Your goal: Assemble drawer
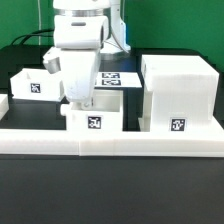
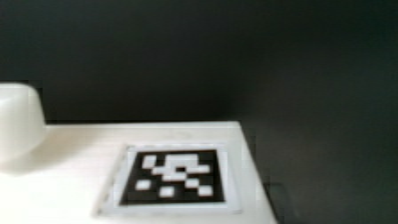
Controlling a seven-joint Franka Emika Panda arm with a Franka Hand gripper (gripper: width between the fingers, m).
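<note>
**Robot arm lowered over drawer parts on a black table**

Exterior view: a white arm (image 1: 80,40) reaches down from the top centre. Its tool (image 1: 80,98) hangs low, just above or just inside the back of the middle tray (image 1: 97,120). The tray's rim hides the fingertips, so I cannot tell whether the tool, which is clenched, touches the tray.

The drawer lies in three separate white parts on the table (image 1: 110,190). The housing (image 1: 178,90), a large box, stands at the exterior view's right. The middle tray sits just beside it, at the front centre. The left tray (image 1: 33,84) stands apart, at the exterior view's left and further back. Each part shows a black-and-white square tag.

A long low wall (image 1: 110,142) runs across the front, touching the middle tray and housing. The marker board (image 1: 112,78) lies flat behind the middle tray.

Wrist view: blurred. A flat white surface (image 2: 71,150) carries one tag (image 2: 175,180), with a rounded white shape (image 2: 15,120) at the frame's edge. Which part these belong to is unclear.
</note>
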